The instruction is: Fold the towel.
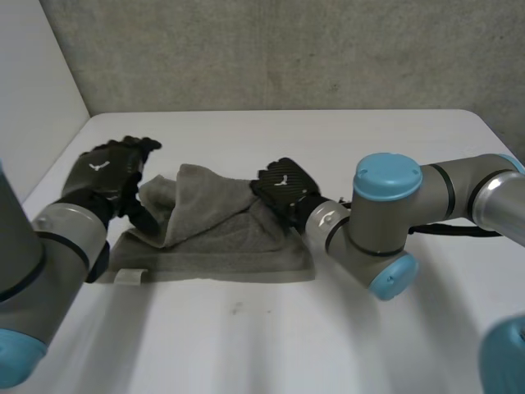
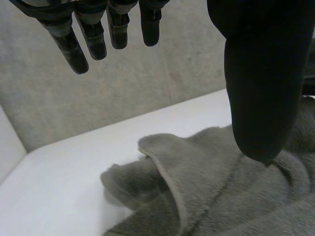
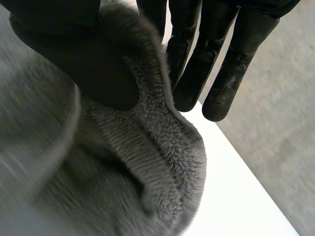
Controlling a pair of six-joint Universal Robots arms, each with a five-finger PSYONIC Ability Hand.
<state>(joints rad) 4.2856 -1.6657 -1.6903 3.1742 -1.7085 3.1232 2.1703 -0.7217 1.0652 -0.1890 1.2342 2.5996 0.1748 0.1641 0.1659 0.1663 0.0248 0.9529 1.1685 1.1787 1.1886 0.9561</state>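
My right hand (image 1: 283, 187) pinches the far edge of the grey towel (image 1: 221, 246) between thumb and fingers, near its right end. The towel lies rumpled on the white table (image 1: 344, 328), long axis side to side. My left hand (image 1: 107, 174) hovers released (holding nothing) just above the bunched far-left corner, likely its next grasp.

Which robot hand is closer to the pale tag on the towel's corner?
Left. The left robot hand is over the towel at its tag end; the right robot hand pinches the opposite side.
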